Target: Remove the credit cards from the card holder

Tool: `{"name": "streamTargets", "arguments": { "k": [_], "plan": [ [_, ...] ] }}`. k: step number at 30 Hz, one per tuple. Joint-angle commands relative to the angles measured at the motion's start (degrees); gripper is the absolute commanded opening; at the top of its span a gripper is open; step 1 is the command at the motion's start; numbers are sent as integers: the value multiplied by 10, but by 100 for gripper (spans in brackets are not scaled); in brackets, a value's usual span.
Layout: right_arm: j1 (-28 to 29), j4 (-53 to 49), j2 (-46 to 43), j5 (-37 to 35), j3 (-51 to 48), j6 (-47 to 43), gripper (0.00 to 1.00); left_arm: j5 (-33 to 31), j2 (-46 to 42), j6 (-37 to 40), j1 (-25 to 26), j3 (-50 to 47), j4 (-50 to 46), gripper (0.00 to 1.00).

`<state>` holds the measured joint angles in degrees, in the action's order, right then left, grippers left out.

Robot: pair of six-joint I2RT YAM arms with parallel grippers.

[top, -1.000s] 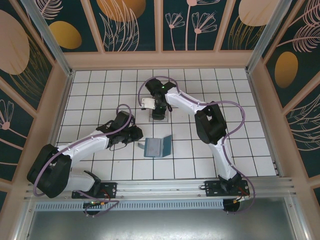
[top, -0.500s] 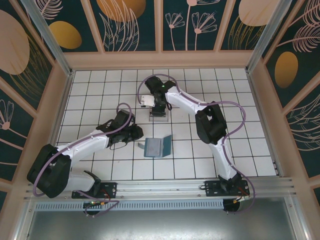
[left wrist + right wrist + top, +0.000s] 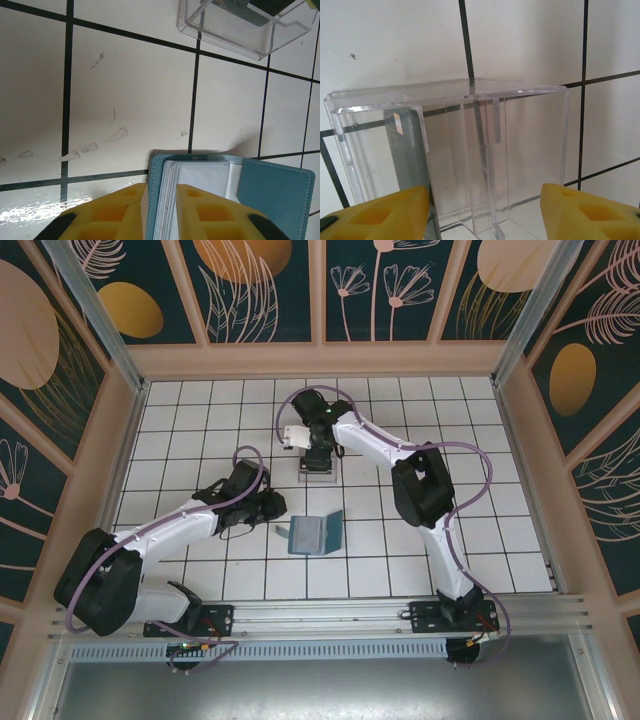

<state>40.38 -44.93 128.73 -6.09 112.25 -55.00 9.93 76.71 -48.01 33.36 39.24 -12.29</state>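
Observation:
The slate-blue card holder (image 3: 315, 533) lies open on the tiles in front of the left arm. My left gripper (image 3: 162, 202) is part open above its left flap, with the blue cover edge and a stack of pale leaves (image 3: 200, 175) showing between the yellow fingers (image 3: 117, 212). Whether those leaves are cards or sleeves I cannot tell. The right flap (image 3: 272, 187) is raised at an angle. My right gripper (image 3: 485, 215) hangs open over the clear plastic tray (image 3: 520, 130), one finger on each side. A dark grey credit card (image 3: 407, 150) stands inside the tray against its left wall.
The clear tray (image 3: 318, 476) sits about one tile behind the card holder, and its near corner (image 3: 240, 35) appears at the top of the left wrist view. White tiled floor runs all round, ringed by wooden walls (image 3: 320, 358).
The right gripper has shifted slightly back over the tray and its jaws have narrowed a little. The left gripper and the card holder have not moved.

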Motion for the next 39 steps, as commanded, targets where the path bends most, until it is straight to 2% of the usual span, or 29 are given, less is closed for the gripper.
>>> {"name": "streamTargets", "arguments": {
  "k": [1,11,39],
  "plan": [
    [-6,24,-8,-14,13,-7,61,-10,-5,11,-3,14,-17,23],
    [-7,28,-3,-10,-4,0,61,-11,-8,9,-4,11,-18,23],
    [17,-2,-67,-7,-12,31,61,-7,-13,8,-3,8,-13,23]
  ]
}}
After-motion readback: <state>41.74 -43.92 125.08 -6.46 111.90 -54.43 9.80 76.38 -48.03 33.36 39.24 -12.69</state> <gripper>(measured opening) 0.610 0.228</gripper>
